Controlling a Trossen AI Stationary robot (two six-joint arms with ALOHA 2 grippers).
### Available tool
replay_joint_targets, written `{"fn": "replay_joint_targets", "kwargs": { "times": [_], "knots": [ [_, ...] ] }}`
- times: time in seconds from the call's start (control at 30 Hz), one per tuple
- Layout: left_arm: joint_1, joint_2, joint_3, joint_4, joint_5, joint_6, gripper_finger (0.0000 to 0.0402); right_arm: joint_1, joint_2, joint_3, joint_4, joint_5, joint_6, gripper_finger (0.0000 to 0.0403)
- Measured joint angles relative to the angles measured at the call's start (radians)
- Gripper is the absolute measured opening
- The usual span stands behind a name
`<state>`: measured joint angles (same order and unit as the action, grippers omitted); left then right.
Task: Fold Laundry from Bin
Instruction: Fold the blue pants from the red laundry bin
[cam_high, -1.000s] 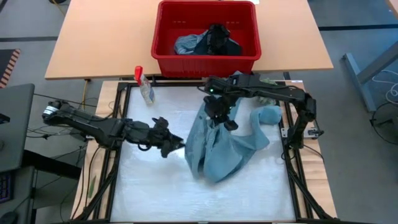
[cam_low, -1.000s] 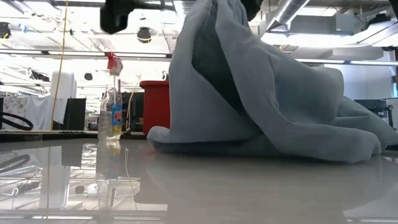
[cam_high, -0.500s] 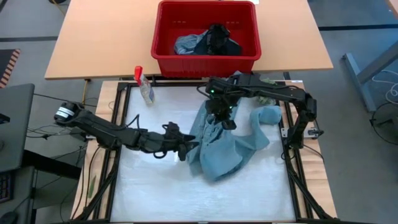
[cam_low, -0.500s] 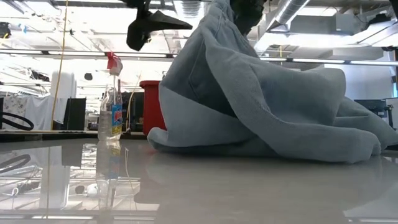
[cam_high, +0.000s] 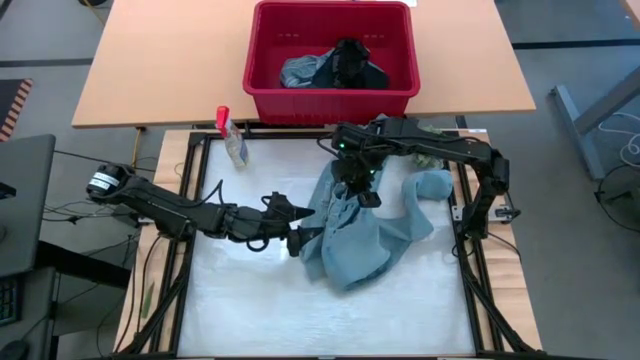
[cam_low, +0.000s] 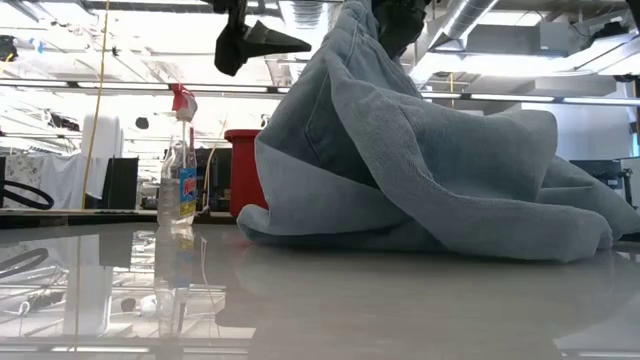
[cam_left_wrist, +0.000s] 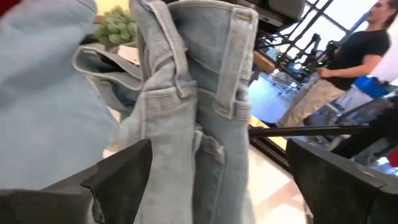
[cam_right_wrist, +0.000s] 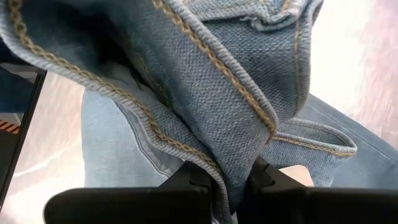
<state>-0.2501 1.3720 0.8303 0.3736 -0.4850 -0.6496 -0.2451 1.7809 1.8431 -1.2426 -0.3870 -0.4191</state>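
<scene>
Light blue denim jeans hang from my right gripper, which is shut on them above the table's middle. Their lower part is heaped on the white table top. My left gripper is open and level at the jeans' left edge. In the left wrist view its two fingers stand on either side of the hanging waistband with belt loops. The red bin stands at the far side with more laundry inside. My right gripper pinches a stitched, folded edge of the jeans between its two fingers, coming from above and slanting down. The upper part is lifted and drapes below the fingers, while the legs lie slack on the table. Whether my left gripper's open fingers touch the jeans, I cannot tell.
A clear spray bottle with a red top stands at the table's far left corner. A fuzzy green ball lies behind the jeans. Bare table top lies near and left of the heap. A person stands beyond the table.
My left gripper has moved toward the table's right, up to the jeans' left edge, has rolled a little, and has opened wider. My right gripper has stayed in place, shut on the jeans, whose hanging folds have shifted slightly.
</scene>
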Motion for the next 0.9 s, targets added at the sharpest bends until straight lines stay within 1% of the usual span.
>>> {"fn": "replay_joint_targets", "kwargs": {
  "times": [0.27, 0.6, 0.7, 0.83, 0.9],
  "knots": [
    [0.000, 0.003, 0.000, -0.091, -0.100, 0.007, 0.0359, 0.000, 0.000, 0.000, 0.004, 0.000, -0.007, 0.0052],
    [0.027, 0.004, 0.000, -0.089, -0.099, 0.036, 0.0359, 0.000, 0.000, 0.000, 0.024, 0.021, -0.007, 0.0052],
    [0.056, 0.014, 0.000, -0.090, -0.058, 0.029, 0.0359, 0.000, 0.000, 0.000, 0.027, 0.024, -0.007, 0.0052],
    [0.100, 0.046, 0.002, -0.023, 0.093, 0.024, 0.0359, 0.000, 0.000, 0.000, 0.027, 0.024, 0.000, 0.0052],
    [0.115, 0.073, 0.003, -0.001, 0.148, 0.018, 0.0359, 0.000, 0.000, 0.000, 0.026, 0.024, 0.000, 0.0052]
  ]
}}
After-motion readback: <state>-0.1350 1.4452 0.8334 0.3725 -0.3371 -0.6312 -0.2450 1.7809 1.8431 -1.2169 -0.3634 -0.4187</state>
